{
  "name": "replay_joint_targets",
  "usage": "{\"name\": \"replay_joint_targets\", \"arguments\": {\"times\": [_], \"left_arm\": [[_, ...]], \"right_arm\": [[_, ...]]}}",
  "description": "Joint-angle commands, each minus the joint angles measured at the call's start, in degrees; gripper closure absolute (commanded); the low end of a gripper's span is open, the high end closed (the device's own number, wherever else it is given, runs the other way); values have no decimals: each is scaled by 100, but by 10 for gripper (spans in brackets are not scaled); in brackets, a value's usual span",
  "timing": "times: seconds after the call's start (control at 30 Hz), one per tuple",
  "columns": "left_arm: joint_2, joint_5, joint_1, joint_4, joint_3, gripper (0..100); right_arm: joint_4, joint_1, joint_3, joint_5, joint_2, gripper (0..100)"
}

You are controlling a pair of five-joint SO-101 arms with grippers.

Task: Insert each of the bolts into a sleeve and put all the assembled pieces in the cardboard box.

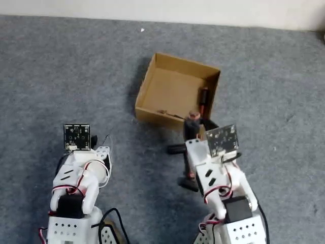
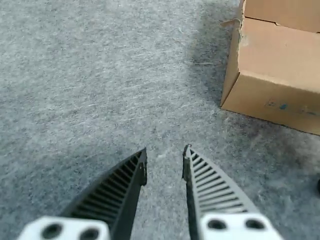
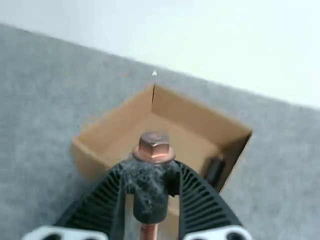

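here the right gripper (image 3: 149,172) is clenched on a black sleeve (image 3: 147,195). its ribbed fingers (image 3: 197,200) press either side so the piece stands upright. the copper bolt (image 3: 154,146) is seated in it, head up, with the shank tip poking out below. that grip seems chosen to keep the pair together while it is carried. in the wrist picture the piece sits low centre, against the near wall of the cardboard box (image 3: 97,145). in the high view it is at the box's lower right edge, at or just short of the opening. another dark piece (image 3: 215,170) already lies inside by the right wall. the left gripper (image 2: 164,155), bottom centre of its own view, is released with nothing between its fingers. it sits over bare grey felt (image 2: 75,75), likely parked out of the way.
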Motion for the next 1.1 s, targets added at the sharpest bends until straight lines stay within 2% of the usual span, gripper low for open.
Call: {"name": "replay_joint_targets", "arguments": {"times": [0.0,0.17,0.4,0.67,0.9,1.07], "left_arm": [[-215,-35,-40,-149,127,857],[-215,-35,-40,-149,127,857],[-215,-35,-40,-149,127,857],[-207,-35,-40,-149,127,857],[-207,-44,-40,-149,127,857],[-207,-44,-40,-149,127,857]], "right_arm": [[-180,92,-1323,97,1033,995],[-954,101,-2343,123,2905,995],[-2545,110,-2967,132,5376,995],[-2870,418,-3837,97,7512,995],[-2862,585,-4171,97,8347,871],[-2853,567,-4127,114,7864,871]]}}
